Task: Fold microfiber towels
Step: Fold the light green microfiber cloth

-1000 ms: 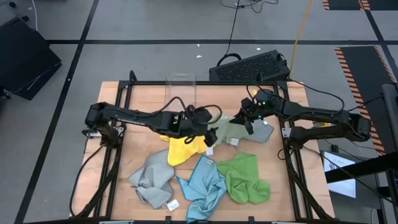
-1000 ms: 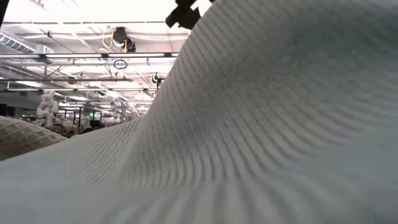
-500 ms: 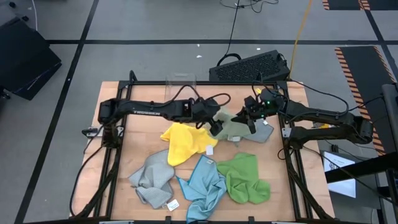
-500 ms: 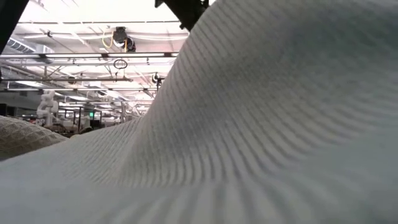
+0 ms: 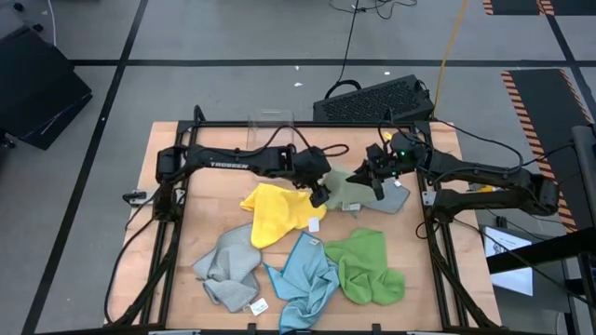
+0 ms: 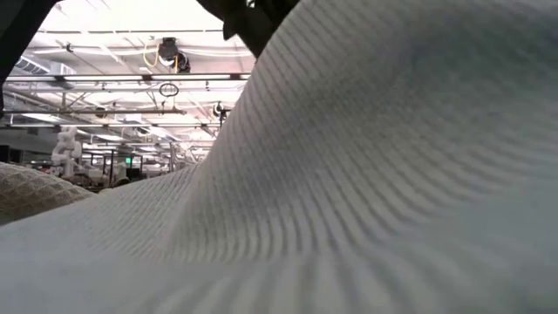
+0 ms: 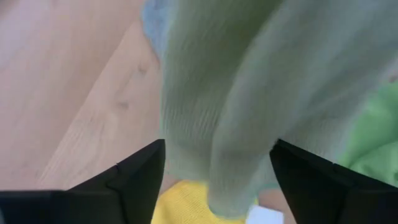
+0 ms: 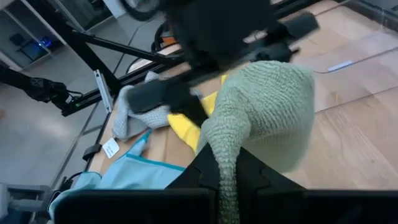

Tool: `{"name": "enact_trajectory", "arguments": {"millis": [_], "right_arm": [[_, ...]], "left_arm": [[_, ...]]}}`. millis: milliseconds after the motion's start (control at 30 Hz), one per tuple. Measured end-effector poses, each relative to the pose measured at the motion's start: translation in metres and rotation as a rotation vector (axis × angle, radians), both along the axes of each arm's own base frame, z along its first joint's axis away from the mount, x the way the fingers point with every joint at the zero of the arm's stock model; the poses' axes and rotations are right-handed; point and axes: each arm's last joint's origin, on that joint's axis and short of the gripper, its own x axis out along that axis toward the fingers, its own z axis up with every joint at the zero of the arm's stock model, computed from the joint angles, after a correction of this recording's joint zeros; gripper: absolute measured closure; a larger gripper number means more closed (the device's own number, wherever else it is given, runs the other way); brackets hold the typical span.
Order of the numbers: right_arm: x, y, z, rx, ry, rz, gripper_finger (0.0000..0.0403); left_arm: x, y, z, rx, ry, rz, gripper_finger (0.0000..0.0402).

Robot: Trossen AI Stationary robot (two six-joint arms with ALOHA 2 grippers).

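Towels lay scattered across your wooden table (image 5: pixel 168 140). Farthest left in the overhead view was a grey towel (image 5: pixel 226 268), crumpled near the front edge, with a white tag (image 5: pixel 259 305) by its corner. Next to it, toward the middle, the yellow towel (image 5: pixel 272 211) sat bunched, and just in front of that the light blue towel (image 5: pixel 305 274) touched the grey one. Your left arm reached across from the left side, and the left gripper (image 5: pixel 319 193) stood at the near edge of the pale green towel (image 5: pixel 346 192), between it and the yellow one. Its wrist camera showed the two dark fingers (image 7: pixel 134 177) spread apart with a fold of the pale green cloth (image 7: pixel 249 93) hanging between them; you could not tell whether they touched it. A clear plastic bin (image 5: pixel 271 130) stood at the back of the table, behind that arm. Right of centre, the bright green towel (image 5: pixel 368 265) lay at the front, just beside the light blue one. Your right gripper (image 5: pixel 376 181) was pressed shut on the far side of the pale green towel, pinching a raised peak of it (image 8: pixel 264 112). Under that towel's right edge a second grey towel (image 5: pixel 399 196) showed. Off the table at the back lay a bulky black object (image 5: pixel 377 99). In the table-level view, ribbed pale cloth (image 6: pixel 366 174) filled nearly everything.
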Motion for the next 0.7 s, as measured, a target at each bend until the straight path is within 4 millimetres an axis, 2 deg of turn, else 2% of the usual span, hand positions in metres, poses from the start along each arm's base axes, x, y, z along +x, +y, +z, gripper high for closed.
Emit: {"name": "enact_trajectory", "arguments": {"millis": [167,233,333,500,600,700], "right_arm": [[-0.005,0.003,0.006,-0.006,-0.033,0.02,0.0396],[-0.007,0.004,0.009,-0.012,-0.045,0.02,0.0396],[-0.013,0.006,0.013,-0.027,-0.063,0.023,0.0395],[-0.024,0.011,0.019,-0.016,-0.068,0.018,0.0395],[-0.029,0.013,0.023,-0.013,-0.083,0.015,0.0395],[-0.033,0.015,0.027,-0.049,-0.116,0.022,0.0395]], "left_arm": [[-0.004,0.011,-0.017,-0.113,-0.035,-0.034,0.0124],[-0.005,0.01,-0.014,-0.133,-0.042,-0.055,0.0125],[-0.01,0.005,0.01,-0.126,-0.107,-0.077,0.013],[-0.031,-0.002,0.055,-0.069,-0.187,-0.073,0.0139],[-0.046,-0.007,0.078,0.034,-0.213,-0.087,0.0149],[-0.054,-0.015,0.096,0.051,-0.272,-0.087,0.0158]]}}
